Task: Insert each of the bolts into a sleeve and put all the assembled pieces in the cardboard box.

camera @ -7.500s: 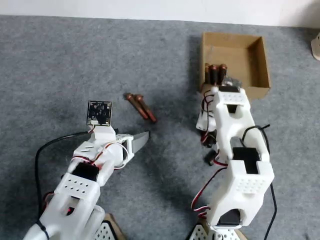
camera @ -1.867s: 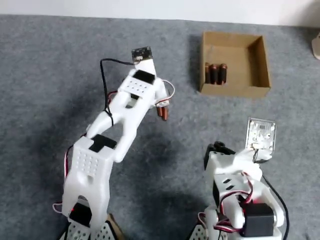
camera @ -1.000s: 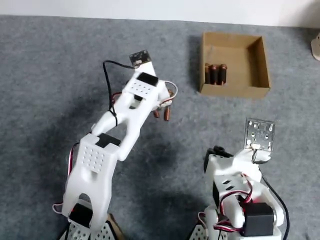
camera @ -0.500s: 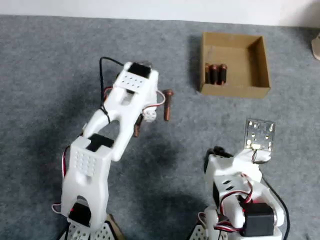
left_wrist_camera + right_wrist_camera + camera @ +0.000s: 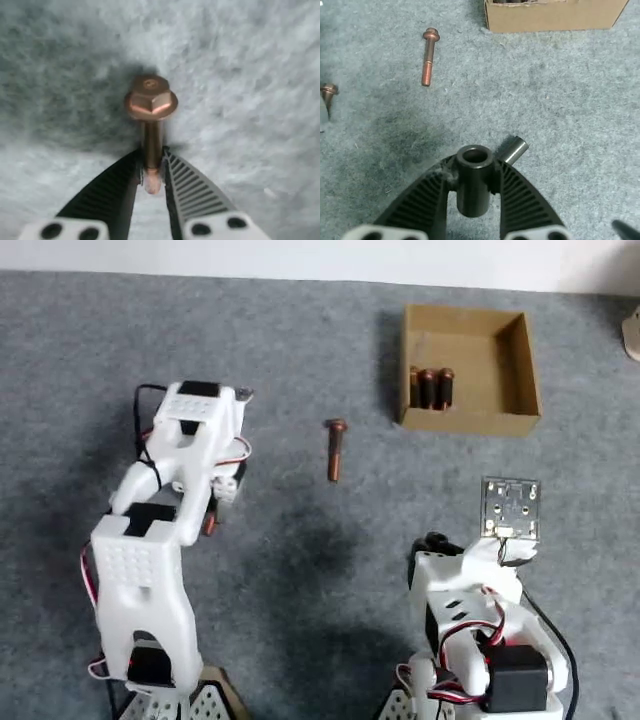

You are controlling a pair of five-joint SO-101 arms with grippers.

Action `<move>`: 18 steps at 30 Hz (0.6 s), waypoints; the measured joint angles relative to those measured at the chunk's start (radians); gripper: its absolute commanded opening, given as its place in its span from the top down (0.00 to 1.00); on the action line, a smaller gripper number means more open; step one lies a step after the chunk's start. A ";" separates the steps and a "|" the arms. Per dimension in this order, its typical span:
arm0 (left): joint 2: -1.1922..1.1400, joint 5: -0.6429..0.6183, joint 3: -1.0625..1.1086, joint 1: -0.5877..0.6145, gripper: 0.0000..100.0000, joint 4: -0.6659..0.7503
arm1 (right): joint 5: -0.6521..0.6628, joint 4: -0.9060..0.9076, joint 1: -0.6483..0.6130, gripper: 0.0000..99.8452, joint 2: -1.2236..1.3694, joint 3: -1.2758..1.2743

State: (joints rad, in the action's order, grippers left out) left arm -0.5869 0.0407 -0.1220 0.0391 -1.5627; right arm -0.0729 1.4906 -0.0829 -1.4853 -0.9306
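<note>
My left gripper [image 5: 151,167] is shut on the shaft of a copper bolt [image 5: 151,102], whose hex head points away from the wrist over the grey carpet. In the high view this bolt [image 5: 208,525] peeks out beside the left arm. A second copper bolt [image 5: 335,450] lies loose on the carpet left of the cardboard box [image 5: 466,421]. My right gripper [image 5: 474,167] is shut on a dark sleeve [image 5: 473,182] held upright, bore showing. Another dark sleeve [image 5: 513,149] lies on the carpet just beyond it. Three assembled pieces [image 5: 430,388] stand inside the box.
The left arm [image 5: 170,490] stretches over the left side of the carpet. The right arm [image 5: 480,620] sits folded back at the lower right. Open carpet lies between both arms and in front of the box [image 5: 555,17].
The left arm lifted one bolt from the pair and swung it left and back, leaving the other bolt on the carpet. The right arm raised its gripper.
</note>
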 measured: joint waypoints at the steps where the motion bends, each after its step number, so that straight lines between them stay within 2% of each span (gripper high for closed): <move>1: 0.003 0.035 0.011 0.009 1.00 0.000 | 0.000 0.000 0.000 1.00 0.000 0.000; 5: 0.012 0.133 0.038 0.020 1.00 0.000 | 0.000 0.000 0.000 1.00 0.000 0.000; 8: 0.014 0.143 0.040 0.020 0.99 0.000 | 0.000 0.000 0.000 1.00 0.000 0.000; 13: 0.014 0.149 0.040 0.021 0.85 0.000 | 0.000 0.000 0.000 1.00 0.000 0.000; 18: 0.012 0.149 0.003 0.035 0.85 -0.061 | 0.000 0.000 0.000 1.00 0.000 0.000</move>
State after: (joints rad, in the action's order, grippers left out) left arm -0.5746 0.1895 -0.1189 0.0744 -1.6241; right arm -0.0729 1.4906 -0.0829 -1.4853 -0.9306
